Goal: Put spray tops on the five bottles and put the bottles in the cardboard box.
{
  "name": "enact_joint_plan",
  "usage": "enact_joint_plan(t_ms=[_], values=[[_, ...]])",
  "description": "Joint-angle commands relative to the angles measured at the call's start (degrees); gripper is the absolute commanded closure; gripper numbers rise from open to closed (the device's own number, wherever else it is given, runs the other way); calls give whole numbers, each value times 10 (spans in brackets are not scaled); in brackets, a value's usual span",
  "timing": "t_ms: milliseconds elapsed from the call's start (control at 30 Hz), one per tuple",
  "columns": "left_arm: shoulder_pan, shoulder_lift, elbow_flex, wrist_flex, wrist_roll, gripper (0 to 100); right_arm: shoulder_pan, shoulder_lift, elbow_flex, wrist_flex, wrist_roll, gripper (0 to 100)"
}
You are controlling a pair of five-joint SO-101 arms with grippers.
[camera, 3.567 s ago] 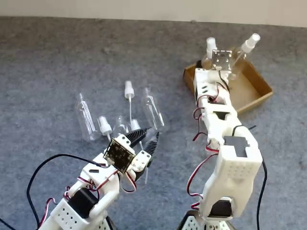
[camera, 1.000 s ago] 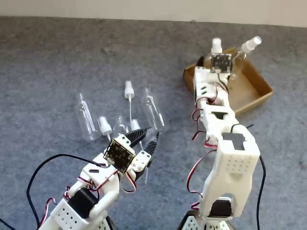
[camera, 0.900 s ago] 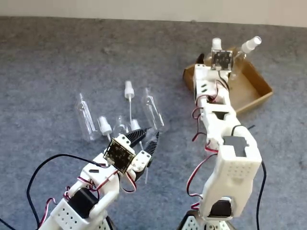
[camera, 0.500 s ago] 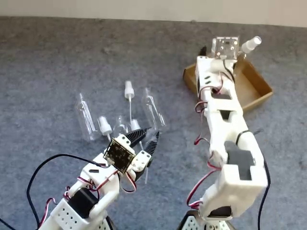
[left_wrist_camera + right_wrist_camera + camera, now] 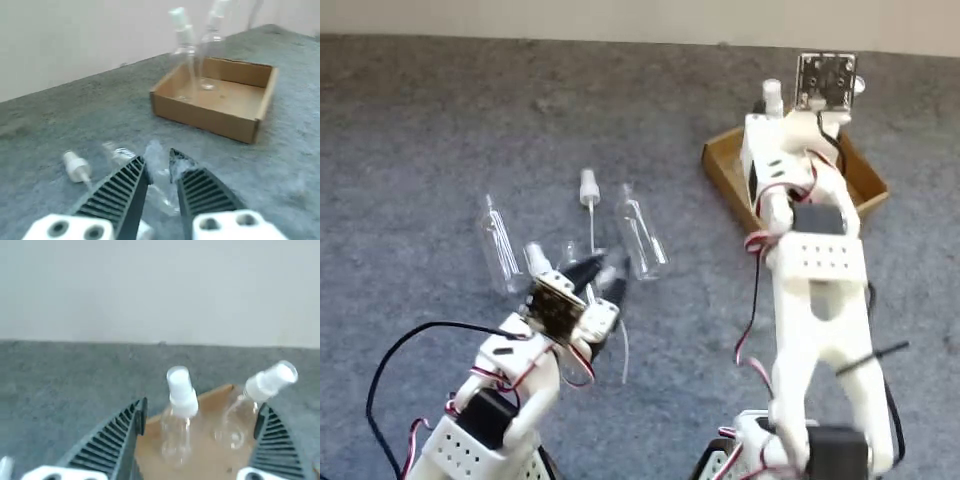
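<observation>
Two clear bottles with white spray tops stand in the cardboard box (image 5: pixel 210 452): one upright (image 5: pixel 180 405), one leaning (image 5: pixel 252 400). My right gripper (image 5: pixel 200 410) hangs open above and in front of them, holding nothing. In the high view the right arm covers most of the box (image 5: pixel 720 172). My left gripper (image 5: pixel 156 160) is open, low over the carpet, with a lying clear bottle (image 5: pixel 159 175) between its fingertips. Beside it lies a loose spray top (image 5: pixel 76 167). Two more bare bottles (image 5: pixel 500 245) (image 5: pixel 642 238) and a spray top with its tube (image 5: pixel 588 190) lie on the carpet near the left gripper (image 5: pixel 600 278).
Grey carpet covers the table, with a pale wall behind. Another loose spray top (image 5: pixel 536 258) lies by the left bottle. Red and black cables hang along both arms. Open carpet lies between the bottle group and the box.
My right arm has risen and moved further out over the box, leaving both capped bottles in it. My left gripper has stayed over the lying bottles.
</observation>
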Motion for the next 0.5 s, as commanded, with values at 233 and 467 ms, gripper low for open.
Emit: enact_joint_plan(t_ms=[233, 467], values=[[-189, -5, 7, -19, 2, 994, -156, -233, 141, 53, 1, 692], [-300, -5, 12, -84, 5, 995, -228, -299, 246, 113, 2, 692]])
